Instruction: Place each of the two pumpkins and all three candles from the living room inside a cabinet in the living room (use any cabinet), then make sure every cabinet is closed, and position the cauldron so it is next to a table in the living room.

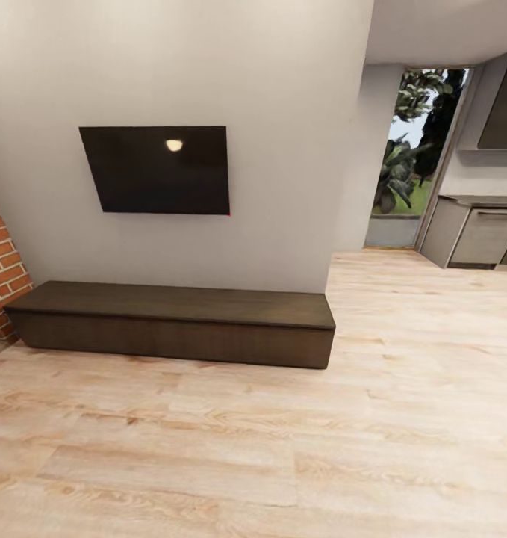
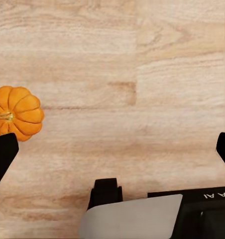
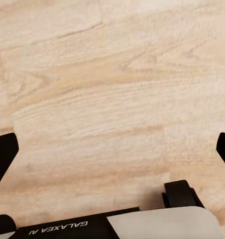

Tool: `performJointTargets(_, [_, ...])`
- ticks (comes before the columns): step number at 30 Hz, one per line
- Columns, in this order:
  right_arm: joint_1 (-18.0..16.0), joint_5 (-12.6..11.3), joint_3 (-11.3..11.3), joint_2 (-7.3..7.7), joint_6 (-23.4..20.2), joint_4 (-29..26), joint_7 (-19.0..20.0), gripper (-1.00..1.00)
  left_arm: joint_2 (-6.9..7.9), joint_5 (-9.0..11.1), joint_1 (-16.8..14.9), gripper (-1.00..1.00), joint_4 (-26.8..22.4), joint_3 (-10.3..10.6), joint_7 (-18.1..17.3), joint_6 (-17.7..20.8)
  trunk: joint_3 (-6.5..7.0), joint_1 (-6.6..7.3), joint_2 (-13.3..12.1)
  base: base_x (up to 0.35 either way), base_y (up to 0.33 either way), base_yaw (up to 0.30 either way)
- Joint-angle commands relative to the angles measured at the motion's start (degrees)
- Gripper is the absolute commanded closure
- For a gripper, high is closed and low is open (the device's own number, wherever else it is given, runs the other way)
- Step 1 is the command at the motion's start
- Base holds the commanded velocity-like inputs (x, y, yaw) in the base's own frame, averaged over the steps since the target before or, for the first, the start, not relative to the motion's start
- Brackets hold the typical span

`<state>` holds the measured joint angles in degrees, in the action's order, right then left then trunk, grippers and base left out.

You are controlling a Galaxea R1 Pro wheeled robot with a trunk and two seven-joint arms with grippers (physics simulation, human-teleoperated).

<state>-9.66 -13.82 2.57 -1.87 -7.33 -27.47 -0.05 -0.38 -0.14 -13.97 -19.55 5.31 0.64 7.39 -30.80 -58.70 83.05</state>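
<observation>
Pumpkins are the business here, and one pumpkin [image 2: 16, 112] lies on the pale wood floor [image 2: 142, 74] in the left wrist view, stem turned sideways, just beside one dark fingertip of the left hand [image 2: 112, 149]. That hand is spread wide, both fingertips at the far margins of the picture with bare planks between them, and it holds nothing. The pumpkin sits outside the gap rather than in it.

From the head view, the long dark cabinet [image 1: 175, 329] stands against the grey wall under a black television [image 1: 157, 169], with a brick pier [image 1: 1, 261] at one end and a kitchen opening beyond the other. Its fronts look flush and closed. Nothing rests on its top, and a wide stretch of floor lies in front of it.

In the right wrist view the right hand [image 3: 112, 149] is also spread, fingertips far apart over plain planks, gripping nothing.

As I judge it, the step in hand is picking up that pumpkin with the left hand. Doing it well means shifting the hand sideways until the ribbed body lies squarely between the fingertips, then lowering so they close across its widest part rather than on the stem. A round body may roll if nudged, so come straight down. A cabinet front will need opening before anything goes inside.
</observation>
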Motion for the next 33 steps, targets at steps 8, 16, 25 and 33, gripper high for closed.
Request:
performJointTargets(8, [0.0, -0.3, 0.2, -0.05, -0.3, -0.1, 0.0, -1.0, 0.07, 0.0, 0.0, -1.0, -0.1, 0.2, 0.1, 0.3, -0.06, -0.03, 0.0, 0.301, -0.115, 0.0])
performJointTargets(16, [0.0, -0.5, 0.3, 0.03, -1.1, -0.1, 0.0, -1.0, 0.03, 0.0, 0.0, -1.0, -0.2, 0.2, 0.1, 0.3, -0.06, -0.03, 0.0, 0.325, -0.015, 0.0])
performJointTargets(25, [0.0, -0.4, 0.3, 0.07, -1.2, -0.1, 0.1, -1.0, 0.02, 0.0, 0.0, -1.0, -0.1, 0.2, 0.1, 0.3, -0.06, -0.03, 0.0, 0.326, -0.056, 0.0])
performJointTargets(33, [0.0, -0.4, 0.3, 0.04, -1.2, -0.1, 0.1, -1.0, 0.02, 0.0, 0.0, -1.0, 0.0, 0.2, 0.1, 0.3, -0.06, -0.03, 0.0, 0.326, -0.004, 0.0])
